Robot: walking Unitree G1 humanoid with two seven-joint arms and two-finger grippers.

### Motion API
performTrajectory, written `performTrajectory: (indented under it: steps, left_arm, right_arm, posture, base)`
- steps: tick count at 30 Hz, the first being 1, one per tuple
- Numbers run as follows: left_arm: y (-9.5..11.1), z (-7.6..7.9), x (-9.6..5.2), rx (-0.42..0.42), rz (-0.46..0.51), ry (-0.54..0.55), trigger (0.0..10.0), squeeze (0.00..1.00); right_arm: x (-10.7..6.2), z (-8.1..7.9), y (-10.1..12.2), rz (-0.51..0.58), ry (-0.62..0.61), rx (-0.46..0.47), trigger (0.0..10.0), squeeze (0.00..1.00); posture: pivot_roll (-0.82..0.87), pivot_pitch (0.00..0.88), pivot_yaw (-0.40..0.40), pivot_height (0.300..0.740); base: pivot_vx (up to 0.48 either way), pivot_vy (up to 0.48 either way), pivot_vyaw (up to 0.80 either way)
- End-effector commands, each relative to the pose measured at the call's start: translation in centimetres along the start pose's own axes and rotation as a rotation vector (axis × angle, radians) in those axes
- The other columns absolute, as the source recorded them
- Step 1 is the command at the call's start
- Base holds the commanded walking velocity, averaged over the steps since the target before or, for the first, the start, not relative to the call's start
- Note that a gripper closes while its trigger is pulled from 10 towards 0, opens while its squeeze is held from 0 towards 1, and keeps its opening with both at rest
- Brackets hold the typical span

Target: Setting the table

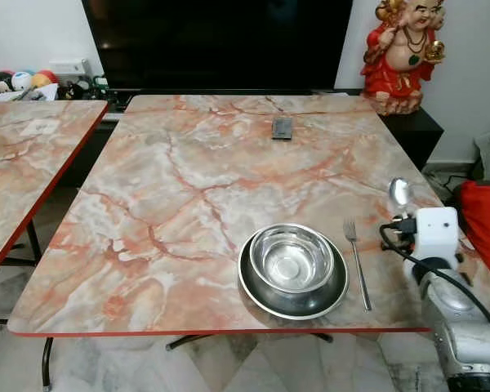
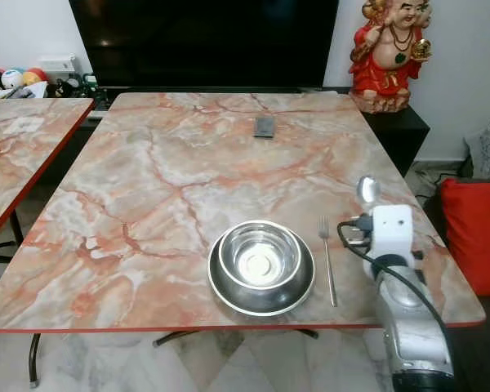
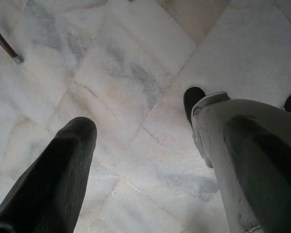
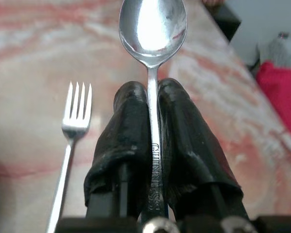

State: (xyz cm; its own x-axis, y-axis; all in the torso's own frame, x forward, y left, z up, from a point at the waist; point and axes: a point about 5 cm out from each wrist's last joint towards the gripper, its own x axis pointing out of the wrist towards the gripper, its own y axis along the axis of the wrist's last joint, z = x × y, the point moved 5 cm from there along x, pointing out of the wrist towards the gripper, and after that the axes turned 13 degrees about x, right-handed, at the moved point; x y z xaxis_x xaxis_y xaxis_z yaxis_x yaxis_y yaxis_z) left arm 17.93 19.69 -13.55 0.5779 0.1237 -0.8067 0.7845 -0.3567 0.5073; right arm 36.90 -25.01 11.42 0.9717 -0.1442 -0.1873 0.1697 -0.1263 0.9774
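Spoon (image 4: 153, 29) sits clamped in my right end effector (image 4: 153, 104) at three o'clock of the fork (image 1: 357, 261) and bowl (image 1: 291, 258), while my left end effector (image 3: 140, 145) hangs apart over the floor (image 3: 126, 73).

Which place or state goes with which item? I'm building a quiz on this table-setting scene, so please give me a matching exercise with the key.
Things:
1. spoon
2. fork
3. steel bowl
4. small dark object

Places or states:
A. lying on the table toward its far edge
B. clamped between the right gripper fingers
C. sitting in a steel plate
D. lying flat on the table to the right of the plate

Pairs: 1-B, 2-D, 3-C, 4-A
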Motion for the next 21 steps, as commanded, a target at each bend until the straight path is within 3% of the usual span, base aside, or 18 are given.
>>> performTrajectory:
  steps: [1,11,13,18,21]
  left_arm:
    - [-1.5,1.1,-0.4,-0.01,-0.047,-0.04,10.0,0.0]
    - [-2.2,0.3,-0.5,-0.017,-0.051,-0.034,10.0,0.0]
    - [-3.2,-1.2,-0.7,-0.023,-0.055,-0.019,10.0,0.0]
    - [-3.8,-2.6,-1.0,-0.025,-0.047,-0.006,10.0,0.0]
    - [-4.3,-4.7,-1.3,-0.028,-0.032,0.014,10.0,0.0]
  right_arm:
    - [0.4,0.8,-0.1,-0.009,-0.028,0.036,10.0,0.0]
    - [1.4,0.9,-0.9,-0.048,-0.028,0.06,10.0,0.0]
    - [1.6,0.9,-1.4,-0.066,-0.023,0.064,10.0,0.0]
    - [1.8,1.0,-2.3,-0.09,-0.023,0.037,10.0,0.0]
    - [2.1,1.3,-2.7,-0.094,-0.032,0.036,10.0,0.0]
  posture:
    - [-0.03,0.109,-0.009,0.74]
    - [-0.02,0.119,-0.006,0.74]
    - [-0.02,0.122,-0.005,0.74]
    - [-0.01,0.125,-0.002,0.74]
    - [-0.01,0.125,-0.001,0.74]
  base:
    - [0.0,0.0,0.0]
    - [0.0,0.0,0.0]
    - [0.0,0.0,0.0]
    - [0.0,0.0,0.0]
    - [0.0,0.0,0.0]
